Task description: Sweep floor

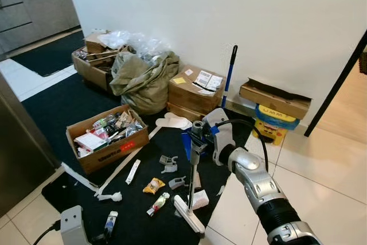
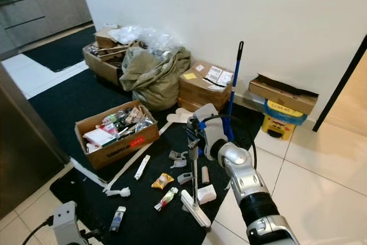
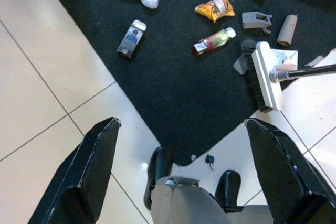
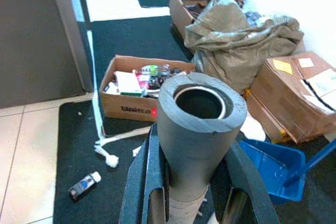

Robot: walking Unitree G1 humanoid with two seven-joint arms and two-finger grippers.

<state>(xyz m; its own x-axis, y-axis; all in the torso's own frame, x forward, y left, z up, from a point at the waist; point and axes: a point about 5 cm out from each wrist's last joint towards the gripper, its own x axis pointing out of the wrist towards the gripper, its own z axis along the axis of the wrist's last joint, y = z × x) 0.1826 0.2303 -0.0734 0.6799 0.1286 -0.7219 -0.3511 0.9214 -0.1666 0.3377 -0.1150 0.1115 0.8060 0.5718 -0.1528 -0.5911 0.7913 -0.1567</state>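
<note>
On the black mat (image 1: 69, 107), near its edge where it meets the pale tile floor (image 1: 321, 170), the white-headed broom (image 1: 189, 213) stands almost upright with its bristles down among the litter; the right pincer (image 1: 196, 136) is clenched around the broom's grey foam grip, which the right wrist view shows rising between its two fingers. Just beside the broom head on the mat lie a crumpled white paper (image 1: 200, 199), a small bottle with a red label (image 1: 158, 203), a yellow snack packet (image 1: 153, 185), grey plastic clips (image 1: 168, 164) and a cardboard tube (image 3: 286, 30). Farther across the mat from the broom sit an open cardboard box of packets (image 1: 106, 137), a knotted white rag (image 1: 110, 197) and a small carton (image 1: 110, 222). A blue dustpan (image 4: 275, 169) with a long blue handle stands just behind the broom, by a sealed cardboard box (image 1: 195, 90) and an olive sack (image 1: 143, 78). Left pincer (image 3: 184, 182) hangs released above the mat's corner, fingers wide apart
</note>
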